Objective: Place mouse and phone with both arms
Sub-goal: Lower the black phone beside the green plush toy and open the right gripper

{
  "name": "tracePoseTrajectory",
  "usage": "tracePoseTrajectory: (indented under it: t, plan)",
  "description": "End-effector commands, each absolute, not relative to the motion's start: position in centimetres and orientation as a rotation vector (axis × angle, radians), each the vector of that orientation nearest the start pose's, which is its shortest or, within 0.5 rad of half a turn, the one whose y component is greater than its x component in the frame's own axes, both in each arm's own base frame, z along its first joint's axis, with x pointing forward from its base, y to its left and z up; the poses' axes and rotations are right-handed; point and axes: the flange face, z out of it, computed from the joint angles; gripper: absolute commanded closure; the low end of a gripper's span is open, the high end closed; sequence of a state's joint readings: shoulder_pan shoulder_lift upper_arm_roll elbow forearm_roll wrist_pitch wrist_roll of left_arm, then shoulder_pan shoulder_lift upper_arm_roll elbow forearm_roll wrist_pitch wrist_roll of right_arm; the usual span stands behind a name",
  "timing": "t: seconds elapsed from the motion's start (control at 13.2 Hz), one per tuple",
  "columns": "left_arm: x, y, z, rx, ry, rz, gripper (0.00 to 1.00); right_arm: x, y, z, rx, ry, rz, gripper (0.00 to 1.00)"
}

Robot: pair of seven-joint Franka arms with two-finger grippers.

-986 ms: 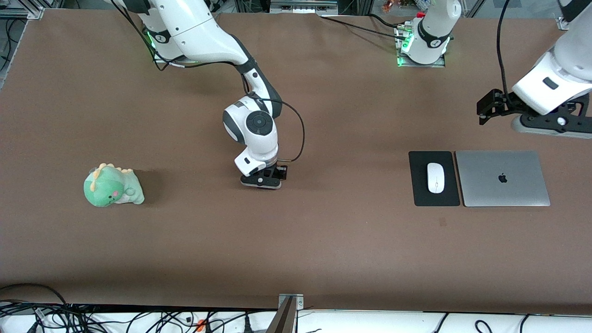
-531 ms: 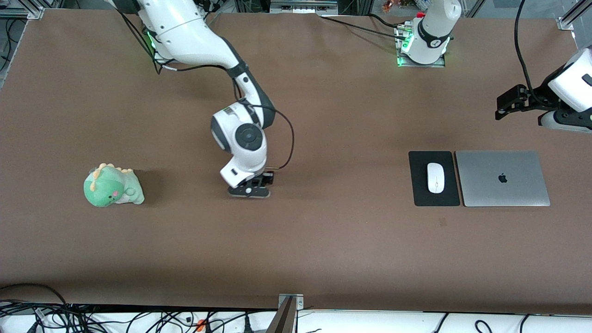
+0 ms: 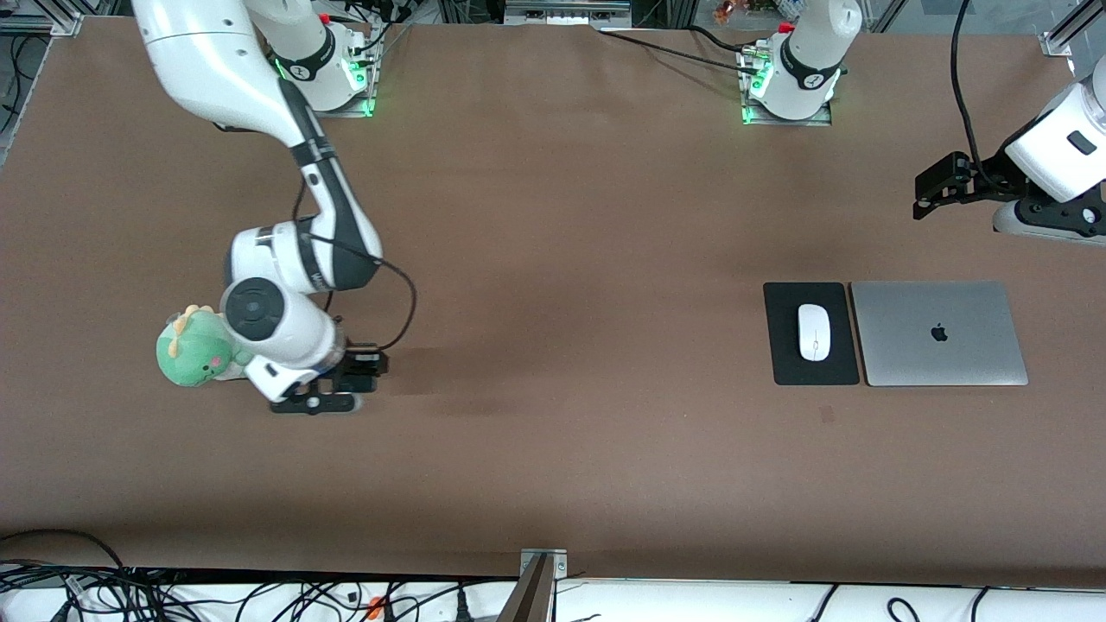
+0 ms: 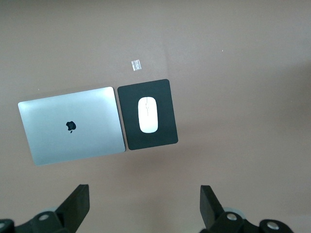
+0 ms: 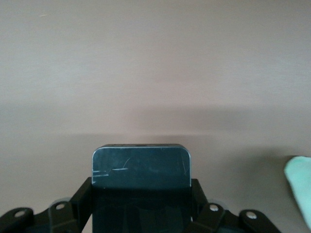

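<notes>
Mouse [image 3: 813, 332]: on pad [image 3: 786, 358], beside laptop [image 3: 938, 333].
Phone [image 5: 141, 167]: clasped in right gripper [image 3: 321, 393], just beside dinosaur [image 3: 194, 352].
Left gripper [image 3: 936, 186]: spread wide, above table [image 3: 605, 216], near laptop.

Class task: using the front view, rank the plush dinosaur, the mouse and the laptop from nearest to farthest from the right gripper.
The right gripper holds the phone beside the plush.
1. Plush dinosaur: right beside the gripper, at the right arm's end of the table.
2. Mouse: on the mouse pad, toward the left arm's end.
3. Laptop: beside the pad, farther toward that end.
</notes>
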State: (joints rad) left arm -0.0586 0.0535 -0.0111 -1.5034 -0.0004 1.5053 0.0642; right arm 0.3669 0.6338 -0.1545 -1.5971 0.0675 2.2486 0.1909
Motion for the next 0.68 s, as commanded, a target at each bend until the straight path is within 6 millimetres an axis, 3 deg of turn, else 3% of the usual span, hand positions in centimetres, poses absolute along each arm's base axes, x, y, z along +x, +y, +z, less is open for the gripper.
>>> tracePoseTrajectory:
  t: [0.0,0.23,0.61]
  plan:
    - [55.7,-3.4,62.1,-3.145,0.196,0.094,0.0,64.5,13.8,24.8,-3.136,0.001,-0.129,0.97]
    - [55.7,-3.3,62.1,-3.146,0.192,0.092,0.0,62.1,10.7,21.2,-3.134,-0.058,-0.256,0.97]
    - [55.7,-3.3,62.1,-3.145,0.194,0.092,0.0,61.0,8.8,19.2,-3.14,-0.111,-0.301,0.95]
